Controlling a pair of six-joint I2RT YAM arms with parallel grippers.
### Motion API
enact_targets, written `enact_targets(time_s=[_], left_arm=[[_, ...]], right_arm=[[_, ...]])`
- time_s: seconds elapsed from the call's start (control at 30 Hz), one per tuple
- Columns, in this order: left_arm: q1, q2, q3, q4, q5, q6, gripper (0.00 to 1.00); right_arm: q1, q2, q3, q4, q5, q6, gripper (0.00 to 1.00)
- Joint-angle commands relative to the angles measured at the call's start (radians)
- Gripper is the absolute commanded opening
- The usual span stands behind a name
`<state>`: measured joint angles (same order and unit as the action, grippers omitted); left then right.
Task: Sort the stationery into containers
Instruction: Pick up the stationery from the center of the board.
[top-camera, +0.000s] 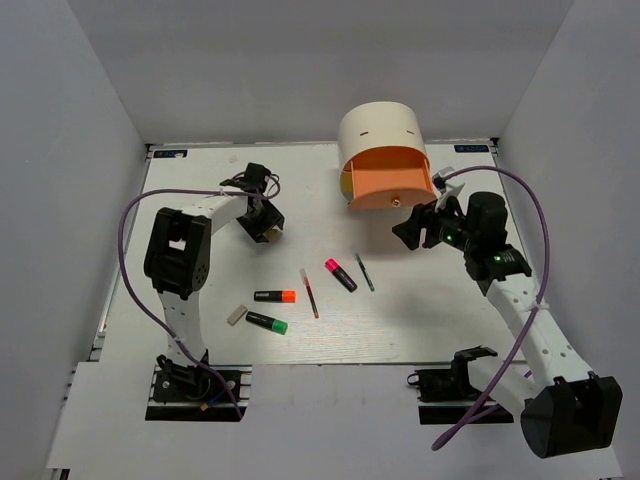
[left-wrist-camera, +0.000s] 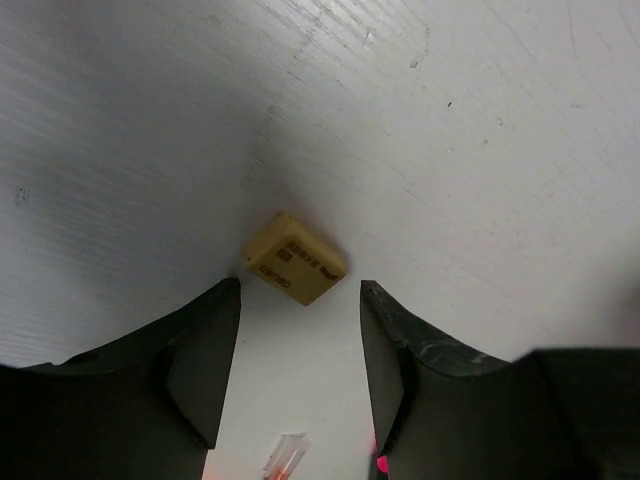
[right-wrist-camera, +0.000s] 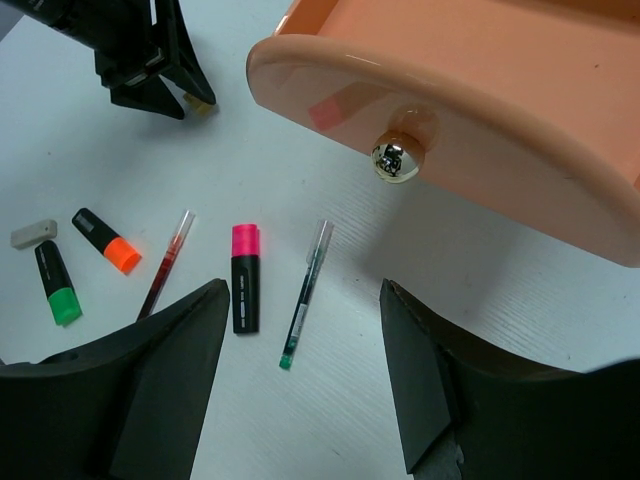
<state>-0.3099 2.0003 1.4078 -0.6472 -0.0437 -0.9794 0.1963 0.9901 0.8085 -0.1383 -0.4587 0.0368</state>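
Nearest the arm bases, on the white table (top-camera: 420, 335), a small grey eraser (top-camera: 237, 315) lies just beside a stubby black green-capped highlighter (top-camera: 267, 322). A black orange-capped highlighter (top-camera: 275, 296) sits just beyond them. To their right a thin red pen (top-camera: 309, 292) lies on the table, then a black pink-capped highlighter (top-camera: 340, 274) and a thin green pen (top-camera: 365, 272), each apart from its neighbour. Farther on, the left gripper (top-camera: 264, 230) points down at the table left of centre. Its black fingers (left-wrist-camera: 205, 350) stand apart, a little wider than the small tan eraser (left-wrist-camera: 295, 258) that lies flat on the table right at their tips, and neither finger visibly presses it. On the right side, the right gripper (top-camera: 415, 228) hovers above the table with its fingers spread and nothing between them. It faces the front of the salmon-pink drawer (top-camera: 372, 197), near the drawer's shiny round metal knob (right-wrist-camera: 397, 158) but not touching it. That drawer stands pulled out of the cream half-cylinder desk unit (top-camera: 380, 128), which sits at the far edge of the table, right of centre. A sliver of a yellow drawer front (top-camera: 345, 183) shows at the unit's left side, behind the pink one.
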Motion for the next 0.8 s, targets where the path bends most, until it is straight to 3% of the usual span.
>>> enact_targets(time_s=[0.0,0.17,0.33,0.5,0.7,0.77], left_arm=[[-0.005,0.021,0.036,-0.051,-0.03,-0.018,0.61],[-0.005,0.074,0.086,-0.074,-0.039,-0.018,0.57],[-0.005,0.094,0.1,-0.095,-0.039,-0.018,0.33],[-0.005,0.062,0.057,-0.095,-0.03,0.03,0.16],[-0.059,-0.168,-0.035,0.13,0.085,0.18,0.07],[-0.08,-0.224,-0.035,0.256,0.184,0.237,0.06]], right_arm=[[-0.005,-0.037,-0.009,0.008,0.002,-0.02,0.68],[-0.001,-0.074,-0.028,0.0,0.003,-0.028,0.68],[-0.003,-0.102,-0.034,-0.01,0.005,-0.031,0.68],[-0.009,-0.123,-0.052,-0.018,0.006,-0.034,0.68],[-0.006,-0.153,-0.074,-0.047,0.005,-0.066,0.68],[-0.006,-0.171,-0.092,-0.044,0.005,-0.078,0.62]])
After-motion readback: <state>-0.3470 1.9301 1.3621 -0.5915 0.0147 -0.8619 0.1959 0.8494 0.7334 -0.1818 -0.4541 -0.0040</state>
